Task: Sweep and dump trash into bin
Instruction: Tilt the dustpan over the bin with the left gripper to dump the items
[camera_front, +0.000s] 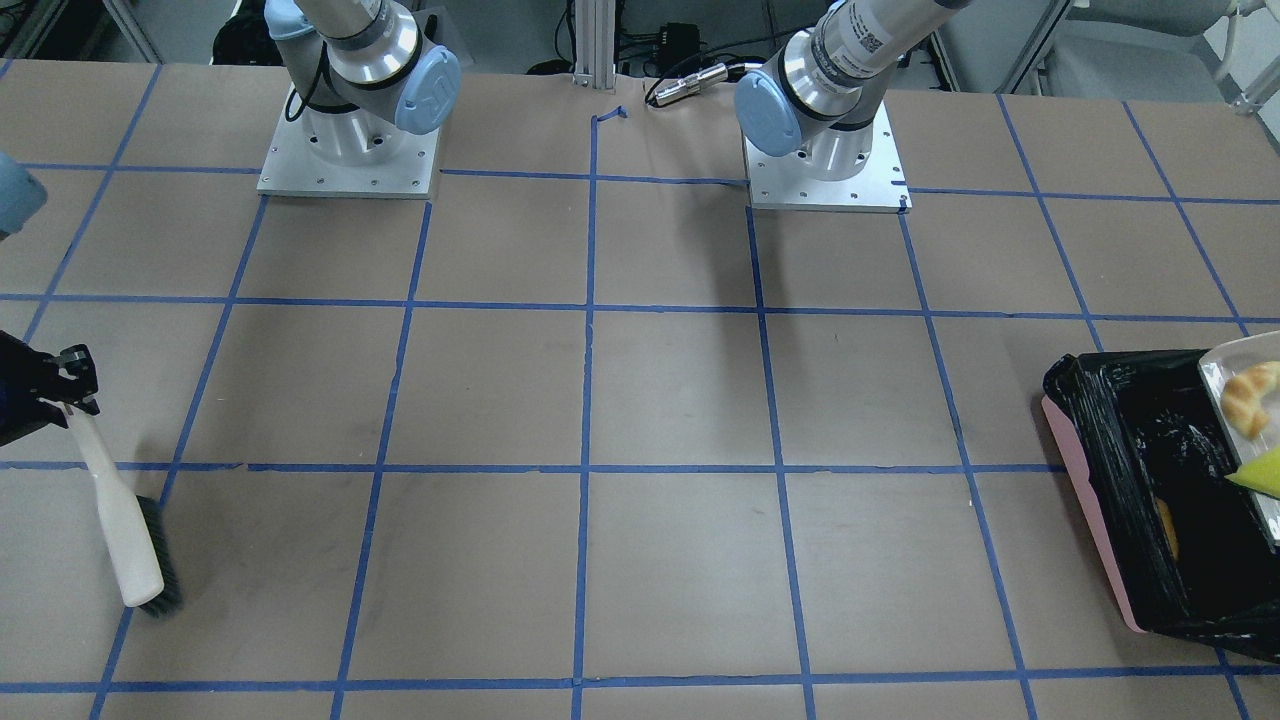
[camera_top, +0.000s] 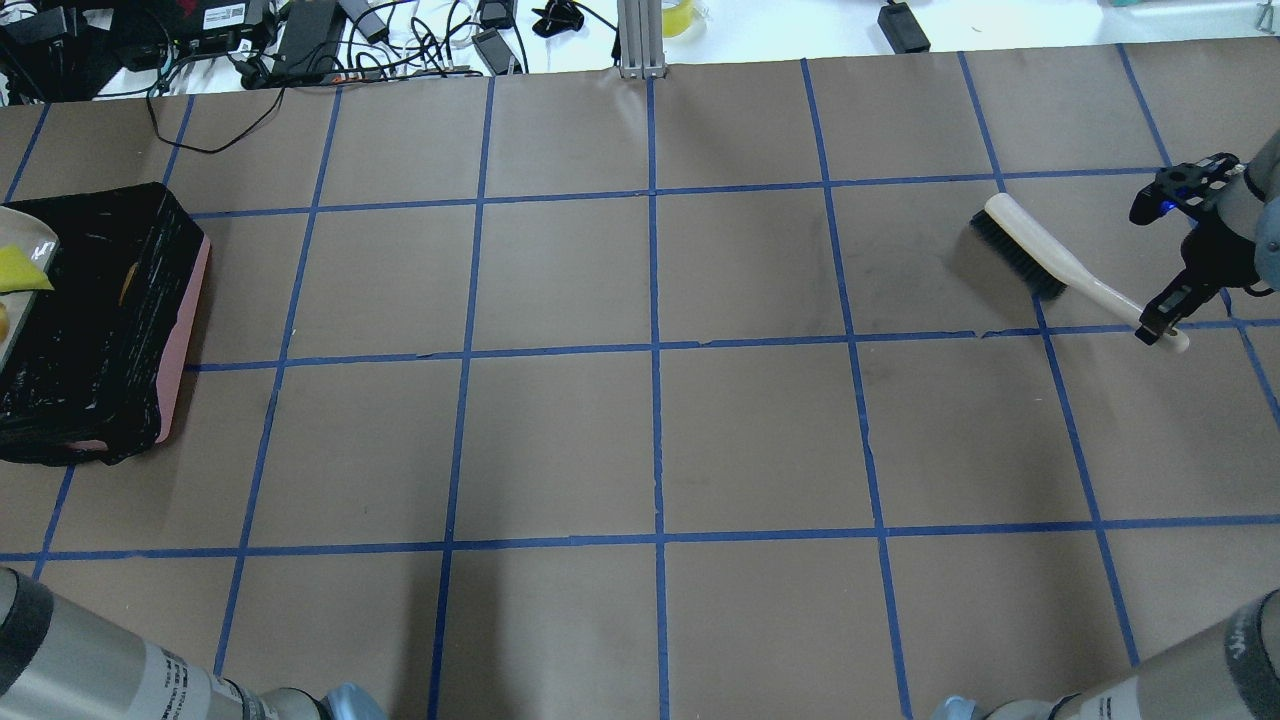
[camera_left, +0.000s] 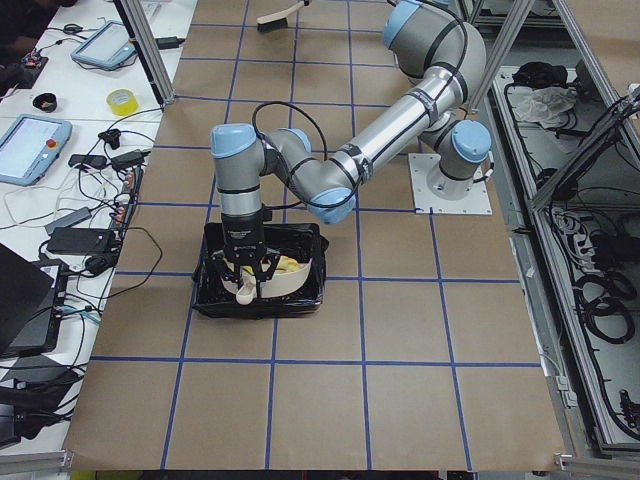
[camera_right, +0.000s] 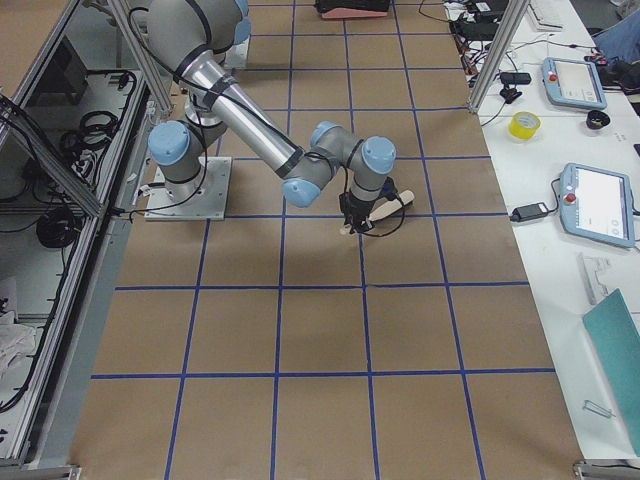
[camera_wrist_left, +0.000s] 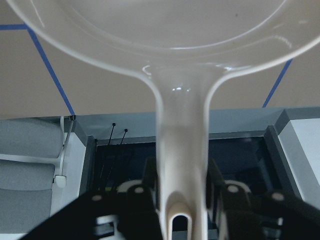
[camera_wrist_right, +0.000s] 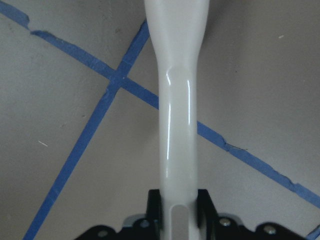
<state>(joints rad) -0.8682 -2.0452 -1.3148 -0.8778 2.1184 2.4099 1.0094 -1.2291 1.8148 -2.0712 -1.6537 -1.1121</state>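
Currently the left end effector (camera_wrist_left: 182, 197) is clamping the dustpan (camera_front: 1213, 372) handle over the bin (camera_front: 1092, 505), croissant (camera_front: 1250, 396) and yellow wedge (camera_front: 1263, 472) lying in the pan, bread roll (camera_front: 1166, 527) inside the bin; the right end effector (camera_top: 1160, 325) is gripping the brush (camera_top: 1030, 255) on the worktop (camera_top: 650, 440).

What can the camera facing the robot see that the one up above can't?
Only the front-facing view shows the left arm's base and the right arm's base, each on a metal plate, and the croissant whole in the dustpan. Only the overhead view shows the white bench past the table, with its cables. Both show the right gripper shut on the brush, the bin, and the yellow wedge in the dustpan.
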